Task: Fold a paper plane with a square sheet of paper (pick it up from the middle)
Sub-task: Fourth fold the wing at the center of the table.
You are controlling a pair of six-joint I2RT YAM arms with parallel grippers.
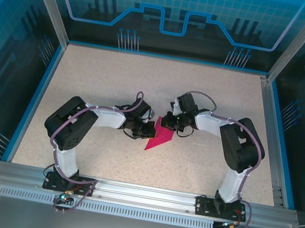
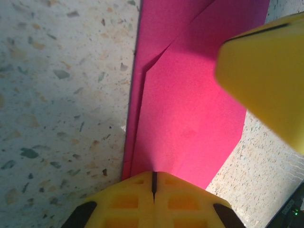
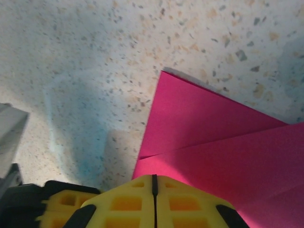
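Observation:
The magenta-pink sheet of paper (image 1: 160,140) lies folded on the speckled table, a flat pointed shape with its tip toward the near left. My left gripper (image 1: 148,130) is shut, its yellow tips resting on the paper's left edge. In the left wrist view the closed tips (image 2: 154,172) meet the paper (image 2: 190,109), where overlapping folded layers show. My right gripper (image 1: 170,123) is shut at the paper's far end. Its closed tips (image 3: 154,176) sit at the edge of the paper (image 3: 223,142), across a diagonal fold line. A yellow finger of the right gripper (image 2: 266,71) hangs over the paper.
The speckled table (image 1: 88,80) has a blue rim and metal corner posts (image 1: 48,0). Both arms bend inward and meet at the middle. An aluminium rail (image 1: 145,194) with the arm bases runs along the near edge.

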